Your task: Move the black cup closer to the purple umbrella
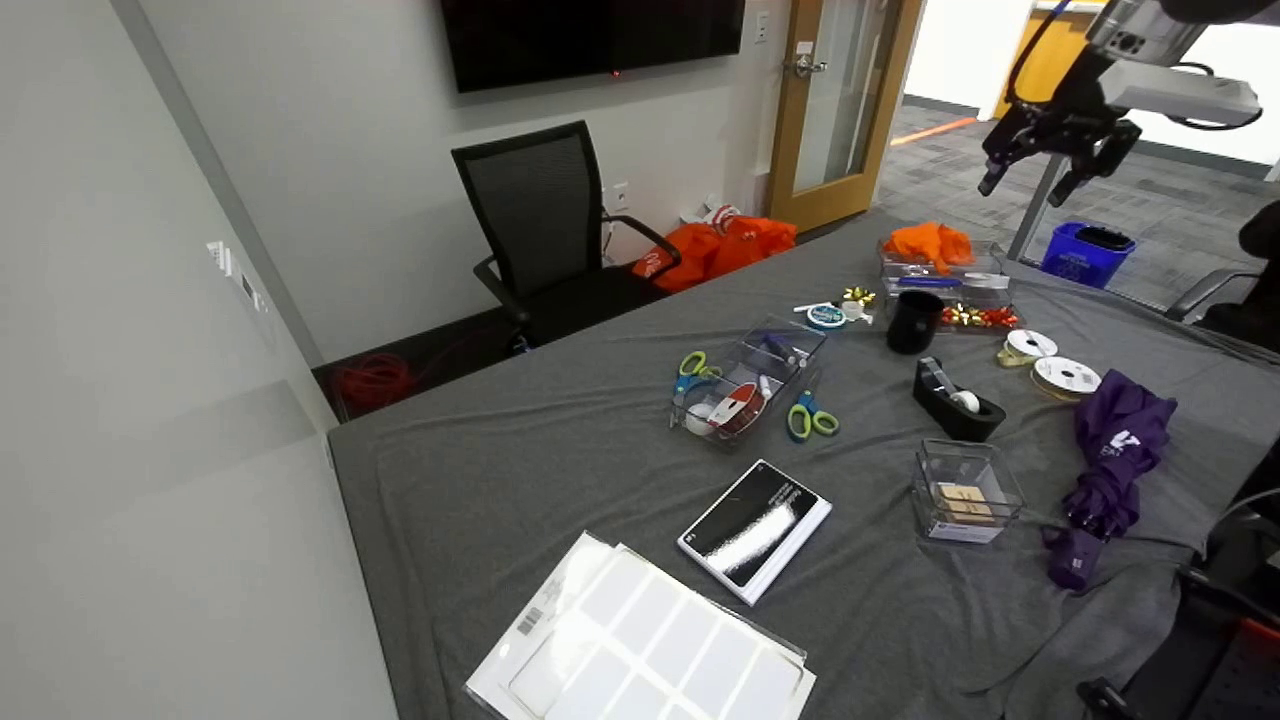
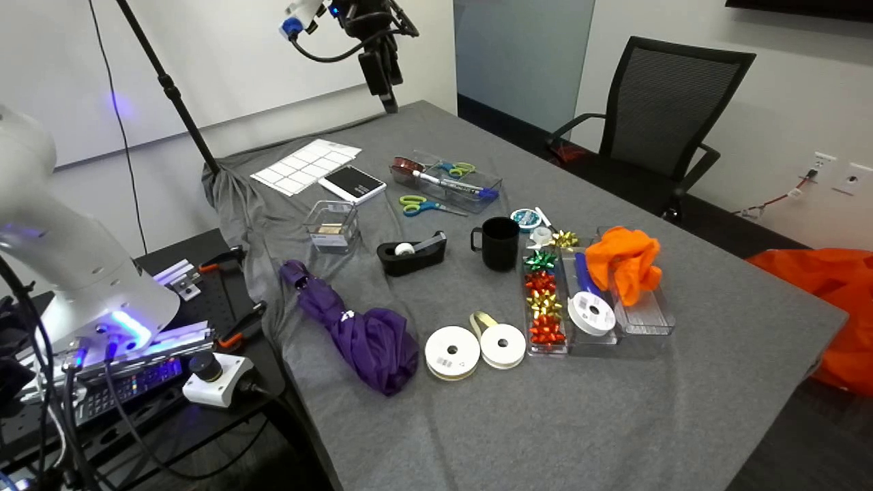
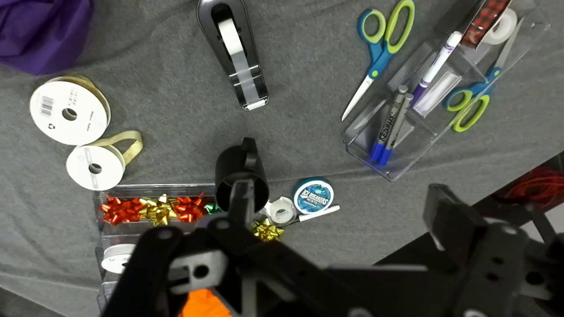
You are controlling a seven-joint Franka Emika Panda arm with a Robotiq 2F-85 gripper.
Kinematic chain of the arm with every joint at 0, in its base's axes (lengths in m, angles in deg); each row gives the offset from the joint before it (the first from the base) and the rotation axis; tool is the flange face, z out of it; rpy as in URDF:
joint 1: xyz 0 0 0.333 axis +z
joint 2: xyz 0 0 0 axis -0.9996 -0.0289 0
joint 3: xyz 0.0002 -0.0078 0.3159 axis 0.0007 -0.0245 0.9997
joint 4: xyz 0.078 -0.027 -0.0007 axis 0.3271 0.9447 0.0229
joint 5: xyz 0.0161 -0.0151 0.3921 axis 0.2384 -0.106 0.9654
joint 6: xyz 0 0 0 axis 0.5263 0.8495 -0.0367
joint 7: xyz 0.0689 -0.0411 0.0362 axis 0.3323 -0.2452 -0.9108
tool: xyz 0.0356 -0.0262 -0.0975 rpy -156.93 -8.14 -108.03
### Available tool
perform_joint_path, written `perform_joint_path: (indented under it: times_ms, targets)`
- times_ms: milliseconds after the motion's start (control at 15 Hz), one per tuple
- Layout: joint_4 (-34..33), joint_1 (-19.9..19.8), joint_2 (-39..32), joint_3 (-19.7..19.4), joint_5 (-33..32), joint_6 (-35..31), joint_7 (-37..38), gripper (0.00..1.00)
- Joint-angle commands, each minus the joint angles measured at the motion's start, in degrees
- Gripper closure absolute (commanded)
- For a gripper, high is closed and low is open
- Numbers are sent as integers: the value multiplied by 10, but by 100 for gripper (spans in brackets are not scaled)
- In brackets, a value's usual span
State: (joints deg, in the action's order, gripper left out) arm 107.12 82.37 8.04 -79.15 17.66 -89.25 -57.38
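Note:
The black cup stands upright on the grey-covered table, in both exterior views (image 1: pixel 912 324) (image 2: pixel 500 245). In the wrist view the cup (image 3: pixel 229 165) has its handle toward the tape dispenser, and the left finger overlaps part of its opening. The folded purple umbrella lies on the table in both exterior views (image 1: pixel 1118 440) (image 2: pixel 361 334), beyond the ribbon spools and tape dispenser from the cup. Only part of the umbrella (image 3: pixel 39 33) shows in the wrist view's upper left corner. My gripper (image 1: pixel 1023 190) is open and empty, raised high above the table; its fingers (image 2: pixel 393 97) (image 3: pixel 341 193) are wide apart.
A black tape dispenser (image 2: pixel 411 256) and two ribbon spools (image 2: pixel 452 351) (image 2: pixel 503 344) lie between cup and umbrella. A clear tray with bows (image 2: pixel 544 300) and an orange cloth (image 2: pixel 624 262) are close beside the cup. Mints (image 3: pixel 313 196), scissors (image 3: pixel 379 57) and another clear tray (image 3: pixel 418 154) are nearby.

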Motion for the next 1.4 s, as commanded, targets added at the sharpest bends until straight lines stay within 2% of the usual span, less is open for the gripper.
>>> perform_joint_path:
  times_ms: [0, 267, 533, 733, 1200, 1333]
  targets:
    - [-6, -10, -6, 10, 1, 1, 2, 0]
    - [-16, -13, -12, 10, -4, 6, 6, 0]
    - [-48, -12, -90, 20, -82, -10, 83, 0]
    - [-77, -4, -156, 17, -112, -23, 136, 0]
    - [-144, -6, -296, 2, -59, -84, 123, 0]
    - [-156, -17, -323, 7, -28, -101, 89, 0]
